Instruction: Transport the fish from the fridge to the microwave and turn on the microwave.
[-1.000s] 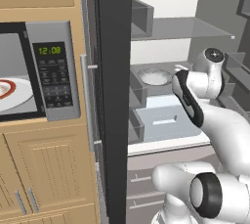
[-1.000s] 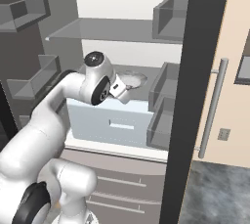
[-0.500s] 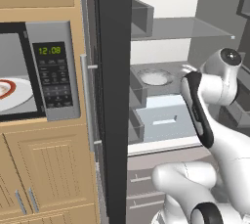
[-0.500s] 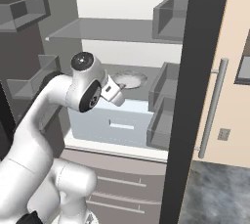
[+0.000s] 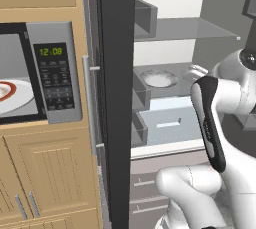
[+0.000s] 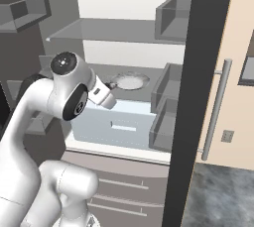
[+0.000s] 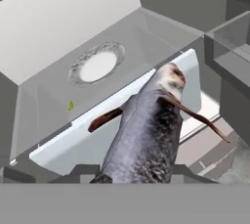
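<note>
**Fish held in front of the open fridge**

The fridge (image 6: 124,32) stands open, its dark door (image 5: 116,98) edge-on between the two base views. Its inside is smooth matte grey, with a thin glass shelf (image 6: 104,30) high up, boxy door bins (image 6: 166,117) of translucent grey, and a pale blue-grey drawer (image 6: 119,127) with a flat front and a slim recessed pull.

To the left of the door, tan wooden cabinets (image 5: 45,173) with raised panels frame the microwave (image 5: 45,73). It is silver-grey, with a dark keypad and a green clock display; a white plate with a red ring (image 5: 10,95) shows through its window.

The arm (image 6: 30,117) is white and glossy with dark joints. It rises from the base, bends sharply at a rounded elbow, and its wrist points toward the fridge interior, above the drawer.

On the shelf over the drawer sits a round, shallow dish (image 7: 96,64) with a ribbed, frilled rim and a pale centre.

The fish (image 7: 146,135) is in the gripper (image 7: 136,176), out in front of the drawer and away from the dish. It is long and tapering, with mottled grey skin, a paler head and thin reddish-brown fins sticking out to both sides. The jaws pinch its near end; their tips are mostly hidden by its body.
</note>
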